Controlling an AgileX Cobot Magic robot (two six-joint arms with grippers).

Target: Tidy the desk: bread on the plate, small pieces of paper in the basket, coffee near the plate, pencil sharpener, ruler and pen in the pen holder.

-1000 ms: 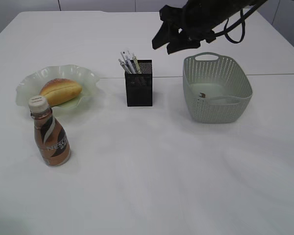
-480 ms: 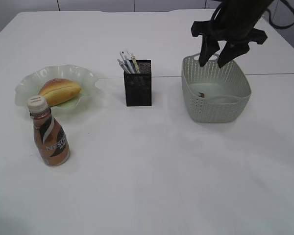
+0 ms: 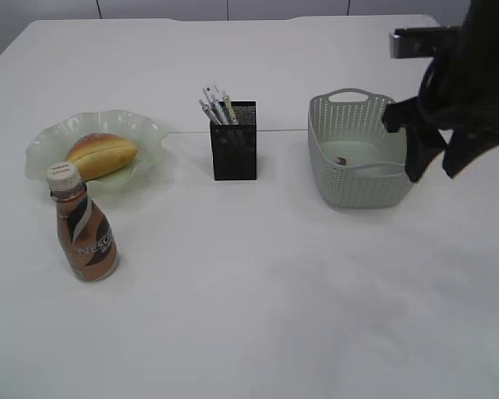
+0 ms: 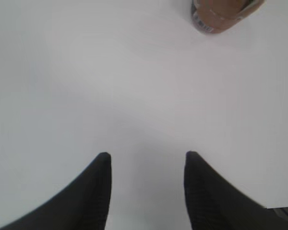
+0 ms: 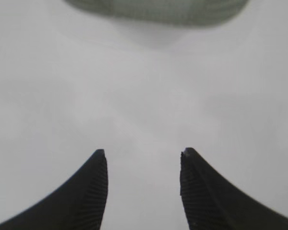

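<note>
The bread [image 3: 102,155] lies on the pale green plate [image 3: 46,137] at the left. In front of it stands the coffee [image 3: 83,237], upright; its base also shows in the left wrist view, coffee [image 4: 221,14]. Pens [image 3: 216,106] stick out of the black pen holder [image 3: 234,145]; ruler and pencil sharpener are hidden. The basket [image 3: 362,187] holds one small piece of paper [image 3: 343,161]. My right gripper [image 3: 437,170] hangs open and empty just right of the basket. It shows over bare desk [image 5: 143,152], basket [image 5: 158,9] ahead. My left gripper [image 4: 148,155] is open, empty, over the desk.
The white desk [image 3: 258,291] stretches wide in front of the objects. A seam [image 3: 283,130] crosses the tabletop behind the pen holder. The desk's edge [image 4: 278,207] shows by the left gripper's right finger.
The right arm has swung from between the pen holder and basket, over the basket, down to the basket's right side. Nothing else on the desk has moved.
</note>
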